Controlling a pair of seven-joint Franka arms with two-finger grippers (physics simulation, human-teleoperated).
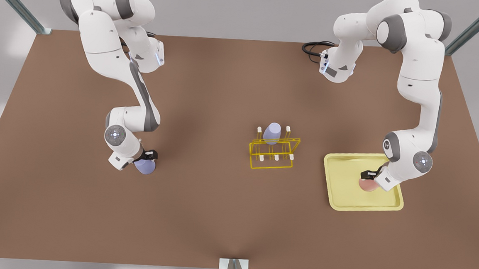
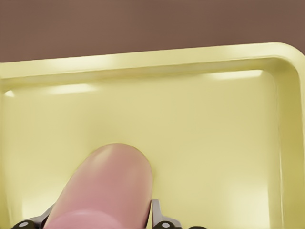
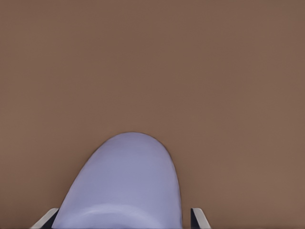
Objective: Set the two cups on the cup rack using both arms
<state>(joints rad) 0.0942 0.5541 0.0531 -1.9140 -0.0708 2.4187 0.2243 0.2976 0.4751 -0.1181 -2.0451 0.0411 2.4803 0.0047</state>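
On the brown table [image 1: 218,216] we see two white arms reaching down, one at each side. Our left gripper [image 1: 370,177], at the front view's right, sits over the pale yellow tray [image 1: 345,201]; our right gripper [image 1: 148,157] is at the front view's left, low over bare table.

Inside the tray, the pink cup [image 1: 367,184] lies right between the left jaws, which are closed narrow against its two sides. From the left wrist, that cup [image 2: 107,191] points away from the gripper across the tray floor [image 2: 214,143], its rounded end well short of the far rim.

Between the right jaws sits a lavender cup [image 1: 145,167], gripped on both sides; from the right wrist, this cup [image 3: 126,186] juts forward from the fingers [image 3: 199,217] over the table.

Well apart from both sets of jaws, between them, stands the yellow wire rack [image 1: 272,153], and another lavender cup [image 1: 272,132] sits upside down on one of its back pegs.
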